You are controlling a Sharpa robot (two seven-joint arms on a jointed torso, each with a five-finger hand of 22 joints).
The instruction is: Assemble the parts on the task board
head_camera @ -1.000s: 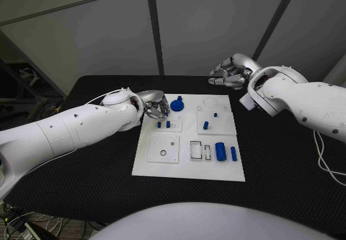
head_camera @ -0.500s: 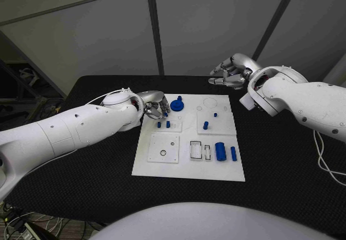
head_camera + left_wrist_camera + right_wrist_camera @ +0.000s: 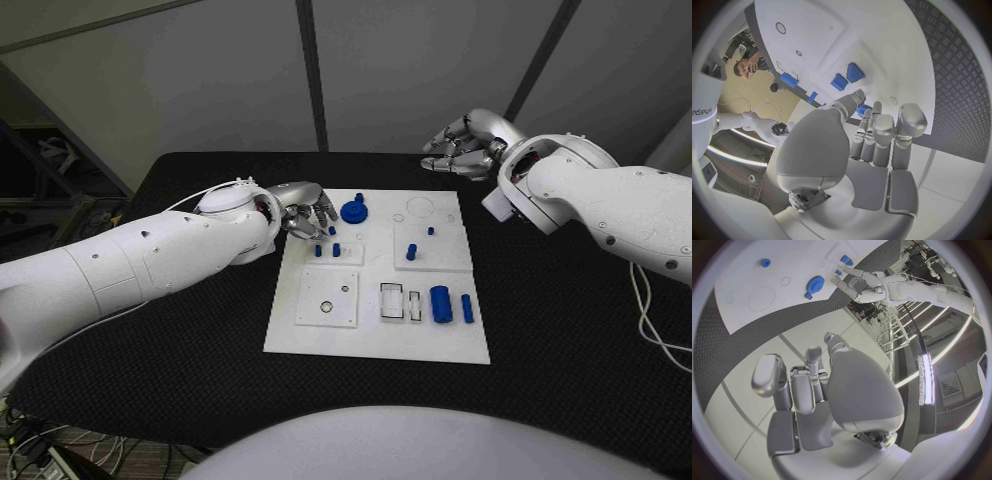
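Observation:
The white task board [image 3: 378, 340] lies mid-table. A blue gear [image 3: 355, 210] sits near its far left corner, also seen as the gear [image 3: 812, 285]. Two small blue pegs [image 3: 327, 250] stand just nearer me, and another peg [image 3: 411, 250] stands on the right tile. A thick blue cylinder [image 3: 441, 303] and a thin one [image 3: 467, 306] lie at the right edge. My left hand [image 3: 306, 213] hovers at the board's far left corner beside the gear, fingers apart and holding nothing. My right hand [image 3: 462, 148] hangs beyond the board's far edge, fingers loosely bent, empty.
A square tile with a small hole [image 3: 327, 296] and a rectangular slot [image 3: 391, 300] occupy the board's near half. Black table [image 3: 173, 340] surrounds the board on all sides. My left forearm [image 3: 130, 265] crosses the table's left part.
My left hand has barely shifted. The right hand has barely shifted. No part has moved.

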